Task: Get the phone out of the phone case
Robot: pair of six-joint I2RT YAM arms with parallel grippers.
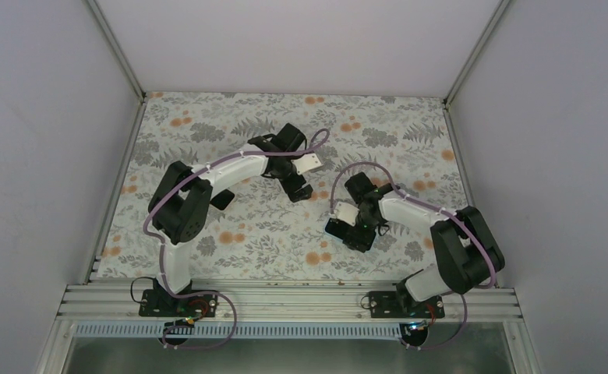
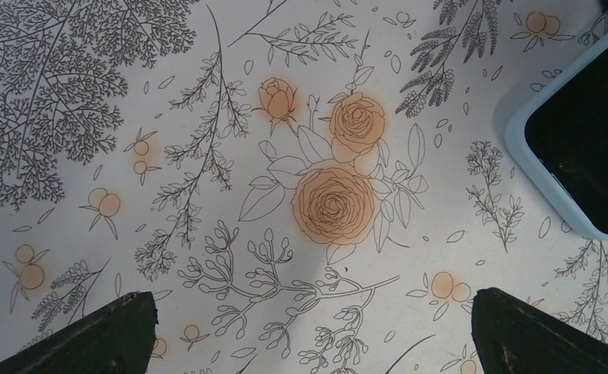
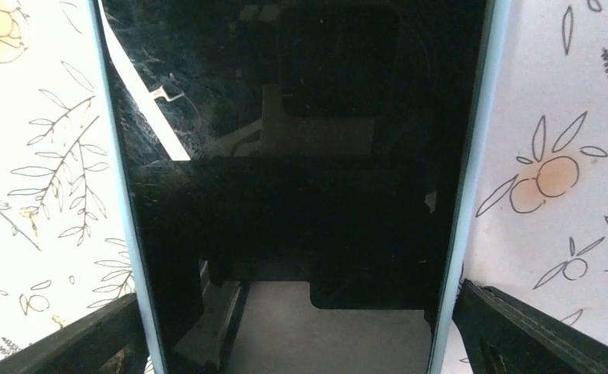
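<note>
Top view: two arms are reaching over a floral worktop (image 1: 207, 125), the left one towards the middle and the right one bending inward from the right side. The left gripper (image 1: 299, 191) is hanging over bare worktop, near the right gripper (image 1: 353, 232) but apart from it.

Left wrist view: the left jaws are standing released, with one dark finger (image 2: 114, 335) showing at the lower left corner, the other at the lower right, and nothing but printed roses lying between them. The phone (image 2: 589, 132) is lying screen up at the upper right edge of this view, sitting inside a pale blue case (image 2: 521, 148) whose rounded corner is wrapping around the glass. Phone and case are lying well clear of the left fingers.

Right wrist view: the right gripper is hovering directly above the phone, whose dark screen is filling the middle of the frame and reflecting the gripper. The case is showing as thin pale blue lines running along both long sides of the screen. The right fingers (image 3: 519, 335) are straddling the case, one tip sitting at each long edge. Whether these jaws are pressing on the case or merely flanking it cannot be told. The phone is lying flat on the worktop, fully seated in the case.
</note>
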